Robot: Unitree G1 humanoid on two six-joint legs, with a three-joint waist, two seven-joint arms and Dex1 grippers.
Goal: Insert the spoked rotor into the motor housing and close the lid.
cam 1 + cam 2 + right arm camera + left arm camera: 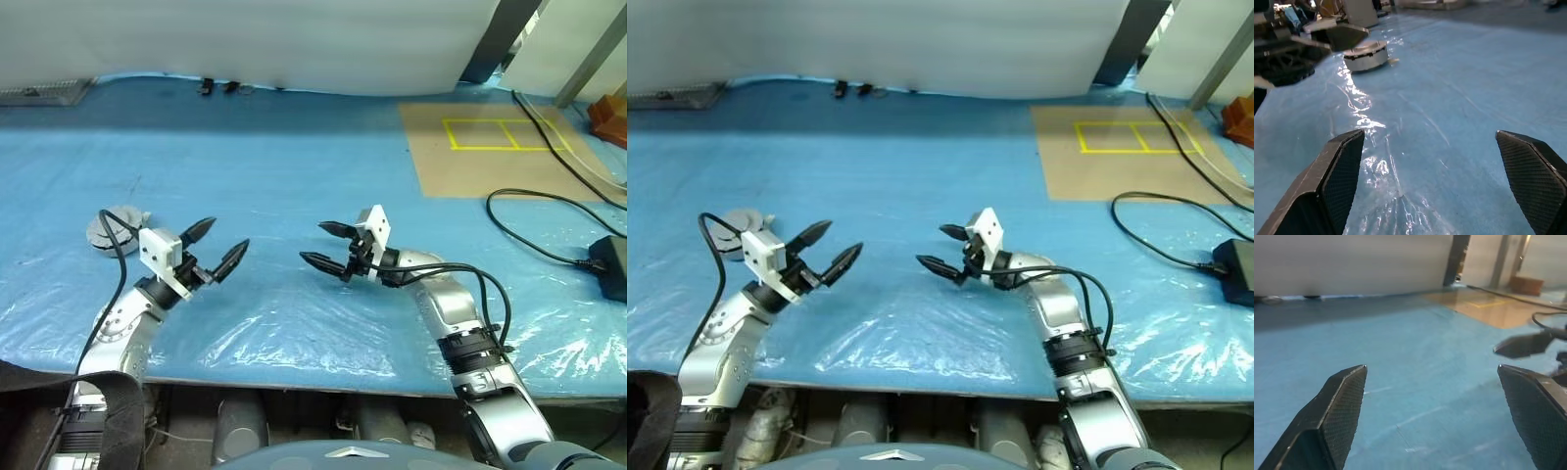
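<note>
Two claws hang low over a blue table (294, 176) with a shiny plastic sheet on it. The left claw (216, 247) sits at about 8 o'clock in the head view, and the right claw (326, 246) sits near the middle. Their tips point at each other with a bare patch of sheet between them. Both claws are spread wide and hold nothing.

I can count one round silver thing. It lies on the table at about 9 o'clock, just behind the left arm, with a black wire across it. In the right wrist view it looks like a short silver drum with a flat top, so I think it is the motor housing (1366, 55) with its lid on. I cannot see inside it, and I cannot pick out the spoked rotor as a loose part anywhere. It may be inside already, but I cannot tell.

Why are the claws empty and away from the drum? My guess is that the job is done, or close to done, and the claws have nothing left to carry.

Far off at 2 o'clock lies one brown mat (490, 147) with yellow boxes. One black cable (549, 201) curls at 3 o'clock.
</note>
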